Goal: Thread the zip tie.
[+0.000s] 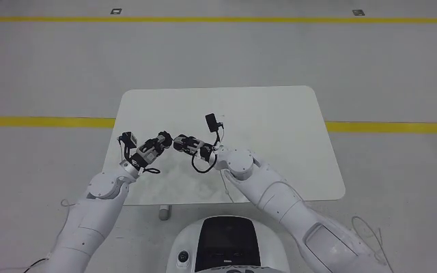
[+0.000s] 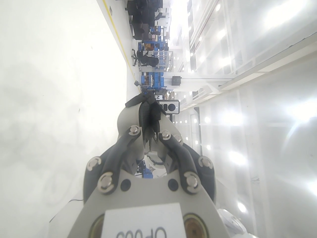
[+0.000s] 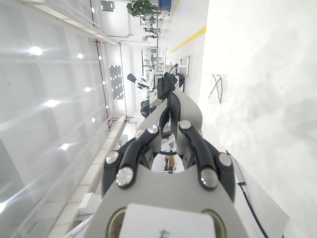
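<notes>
- step in hand, as judged: feeding the tail of the tie [image 2: 132, 102] into its head, with both arms raised over the near left part of the surface [image 1: 273, 123].
- left fingers [image 2: 146, 110]: drawn together, pinching a black strip whose end pokes out past the tips.
- right fingers [image 3: 171, 95]: drawn together likewise, with a dark lump at the tips that seems to be the tie's other end. which end is head and which is tail cannot be told.
- position: in the top view the two sets of tips meet nose to nose, touching or just apart. the tie sits between them, held in the air off the surface.
- motion advice: hold one arm as a fixed anchor and move only the other. bring the tail square to the slot, flat face matched to the opening. advance slowly along the strip's own line, with no sideways push.
- grip advice: pinch the tail close to its end so it cannot buckle, and leave the slot uncovered by the pads.
- risk: a thin strip may bend or swivel in the pinch, and a miss would slide past the head, not through it.
- tie, appearance: black, narrow, flat, flexible. only a short bent length shows, and the teeth and slot are too small to make out.
</notes>
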Motion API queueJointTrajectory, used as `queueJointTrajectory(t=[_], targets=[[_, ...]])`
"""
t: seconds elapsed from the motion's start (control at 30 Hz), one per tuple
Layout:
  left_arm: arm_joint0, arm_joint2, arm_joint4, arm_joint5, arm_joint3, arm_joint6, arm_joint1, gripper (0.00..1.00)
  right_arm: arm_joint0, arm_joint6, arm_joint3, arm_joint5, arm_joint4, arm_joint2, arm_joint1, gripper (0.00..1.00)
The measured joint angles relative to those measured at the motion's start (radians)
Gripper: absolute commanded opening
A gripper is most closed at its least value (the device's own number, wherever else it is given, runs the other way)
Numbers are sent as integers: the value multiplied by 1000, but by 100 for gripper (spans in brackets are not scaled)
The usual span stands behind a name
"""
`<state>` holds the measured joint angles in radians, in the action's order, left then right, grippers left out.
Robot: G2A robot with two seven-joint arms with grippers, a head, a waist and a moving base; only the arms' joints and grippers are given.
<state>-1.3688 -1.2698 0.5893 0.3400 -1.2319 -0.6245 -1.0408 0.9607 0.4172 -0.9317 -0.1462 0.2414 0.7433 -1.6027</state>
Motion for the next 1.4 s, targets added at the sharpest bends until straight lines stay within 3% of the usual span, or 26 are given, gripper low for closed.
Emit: queueJointTrajectory(t=[0.4, 0.43, 0.5, 0.6, 1.03, 1.23, 1.3, 1.4], targets=[[-1, -4, -1, 0, 3, 0, -4, 0, 7, 6, 4, 1, -16, 14, -6, 0], [-1, -4, -1, 0, 4, 0, -4, 0, 7, 6, 4, 1, -17, 16, -7, 6], [0, -4, -1, 0, 5, -1, -4, 0, 8, 8, 5, -1, -19, 18, -8, 34], [1, -3, -2, 0, 7, -1, -5, 0, 10, 12, 6, -5, -20, 22, -9, 40], [4, -3, -6, -4, 12, -1, -8, 0, 18, 27, -5, -1, -43, 31, -14, 24], [2, -5, -7, -1, 13, 0, -9, 0, 22, 30, -10, 2, -52, 33, -16, 12], [1, -6, -7, 0, 12, 1, -10, 0, 23, 31, -11, 4, -56, 34, -17, 1], [-1, -7, -7, 0, 10, 1, -10, 0, 24, 30, -11, 7, -58, 36, -18, 0]])
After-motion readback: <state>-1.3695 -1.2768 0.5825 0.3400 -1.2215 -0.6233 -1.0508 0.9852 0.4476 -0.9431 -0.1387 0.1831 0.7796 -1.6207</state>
